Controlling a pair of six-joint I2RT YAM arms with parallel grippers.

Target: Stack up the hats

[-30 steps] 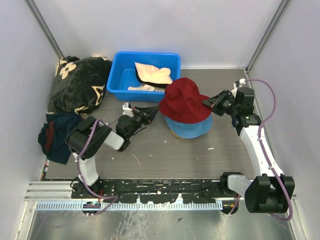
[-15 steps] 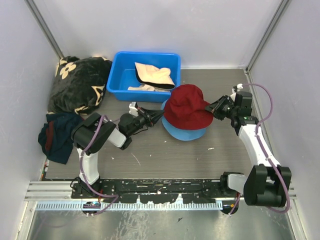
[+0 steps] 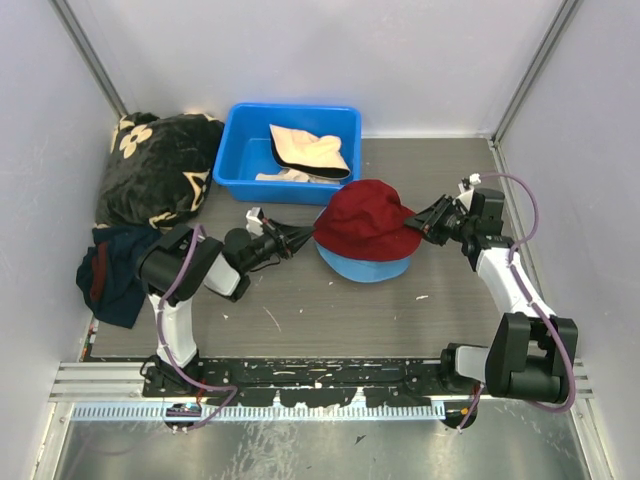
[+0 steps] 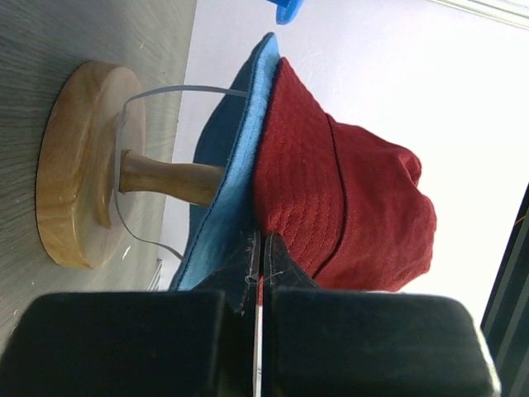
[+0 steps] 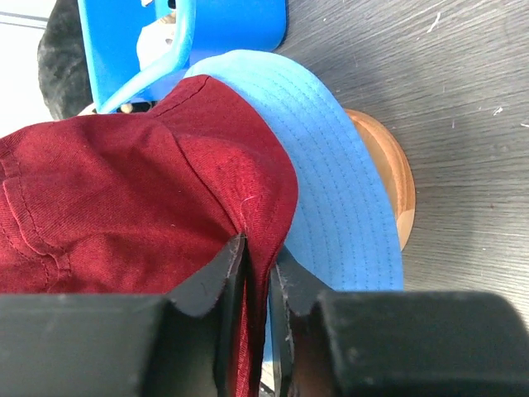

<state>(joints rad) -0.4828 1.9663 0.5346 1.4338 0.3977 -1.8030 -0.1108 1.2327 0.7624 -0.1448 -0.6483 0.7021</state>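
The dark red hat sits over the light blue hat, which rests on a wooden stand at the table's middle. My left gripper is shut on the red hat's left brim; in the left wrist view the gripper pinches a red sliver beside the blue brim. My right gripper is slightly open around the red hat's right brim, above the blue brim. Two cream-beige hats lie in the blue bin.
A black blanket with cream flowers is heaped at the back left. A navy cloth with red trim lies in front of it. The stand's wooden base also shows in the right wrist view. White walls enclose the table.
The dark red hat has come down over the light blue hat and shifted slightly left. Both grippers moved with its brim, the left still holding it.
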